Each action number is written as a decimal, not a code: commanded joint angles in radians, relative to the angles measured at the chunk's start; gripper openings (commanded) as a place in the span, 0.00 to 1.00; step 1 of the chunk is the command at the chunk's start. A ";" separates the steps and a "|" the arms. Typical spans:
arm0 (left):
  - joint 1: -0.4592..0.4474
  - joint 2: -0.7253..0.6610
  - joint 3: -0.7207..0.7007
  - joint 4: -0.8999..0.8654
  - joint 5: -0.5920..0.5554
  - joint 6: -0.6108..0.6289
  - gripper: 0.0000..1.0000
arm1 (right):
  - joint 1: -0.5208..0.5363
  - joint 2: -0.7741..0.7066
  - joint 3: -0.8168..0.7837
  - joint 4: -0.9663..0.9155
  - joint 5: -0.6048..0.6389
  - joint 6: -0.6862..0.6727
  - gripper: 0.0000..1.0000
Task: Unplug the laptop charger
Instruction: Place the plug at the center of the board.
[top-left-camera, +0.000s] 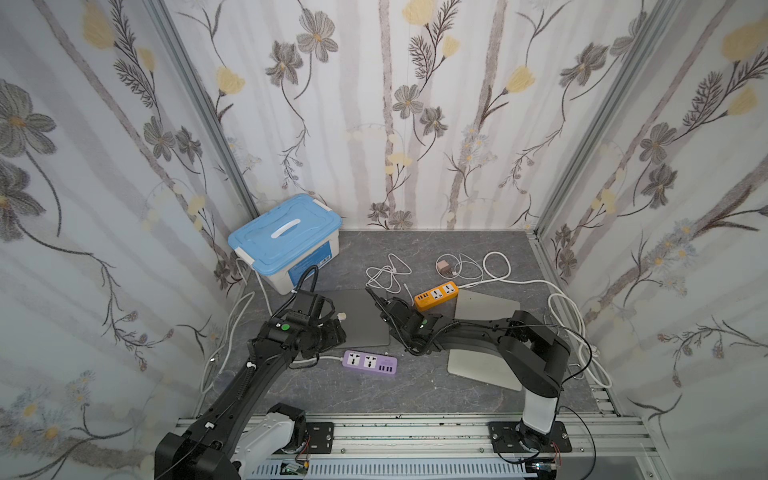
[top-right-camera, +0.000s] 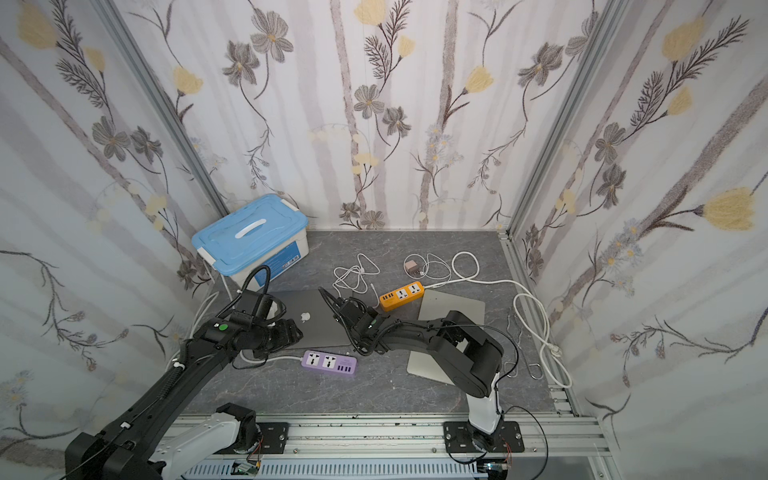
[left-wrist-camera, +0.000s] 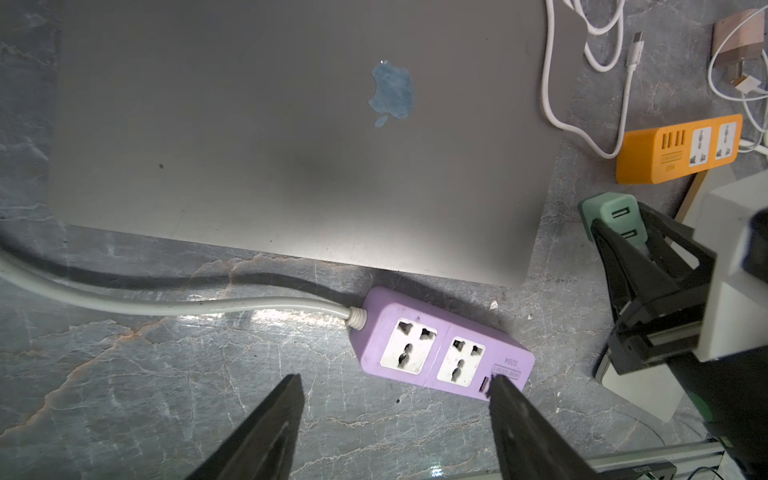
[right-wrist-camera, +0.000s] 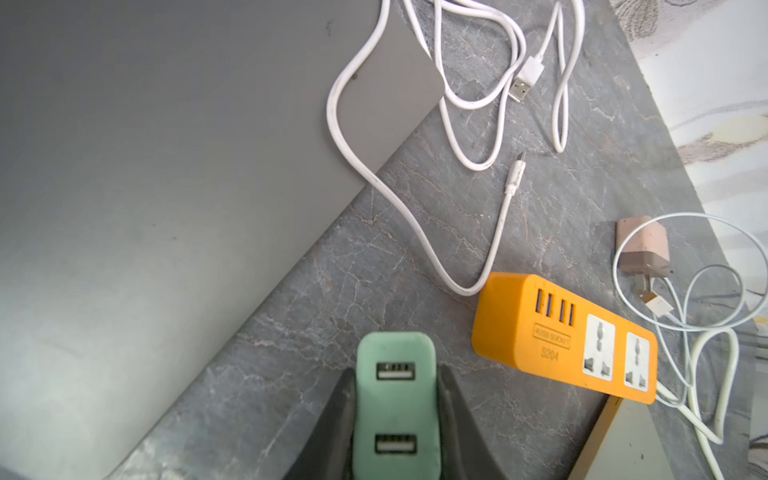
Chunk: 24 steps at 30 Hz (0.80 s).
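Observation:
A mint-green charger (right-wrist-camera: 395, 399) with two empty USB ports sits between the black fingers of my right gripper (right-wrist-camera: 395, 386), which is shut on it. In the left wrist view the same charger (left-wrist-camera: 615, 216) hangs beside the corner of the grey laptop (left-wrist-camera: 291, 145), apart from both strips; its prongs are hidden. My left gripper (left-wrist-camera: 395, 380) stands open over the purple power strip (left-wrist-camera: 440, 345), one fingertip (left-wrist-camera: 498, 386) at the strip's USB end. Both of that strip's sockets are empty. Both top views show the laptop (top-left-camera: 361, 320) (top-right-camera: 320, 320) between the arms.
An orange power strip (top-left-camera: 436, 296) lies behind the right gripper (top-left-camera: 388, 311), with loose white cables (top-left-camera: 388, 274) and a pink adapter (top-left-camera: 444, 266) beyond. A blue-lidded box (top-left-camera: 286, 241) stands back left. A silver slab (top-left-camera: 486, 305) lies under the right arm.

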<state>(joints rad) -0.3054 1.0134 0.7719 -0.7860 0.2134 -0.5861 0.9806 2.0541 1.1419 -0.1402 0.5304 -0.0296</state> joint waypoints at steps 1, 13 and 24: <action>0.005 0.002 -0.002 -0.006 0.008 0.015 0.74 | 0.004 0.023 0.002 0.008 0.035 0.043 0.27; 0.005 0.000 -0.006 0.000 0.022 0.018 0.74 | 0.033 0.033 -0.015 0.015 0.012 0.059 0.49; 0.006 -0.001 -0.010 0.007 0.032 0.020 0.74 | 0.024 -0.053 -0.039 0.026 -0.108 0.030 0.67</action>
<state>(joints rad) -0.3019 1.0149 0.7643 -0.7834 0.2394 -0.5800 1.0111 2.0239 1.0992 -0.1387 0.4683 0.0021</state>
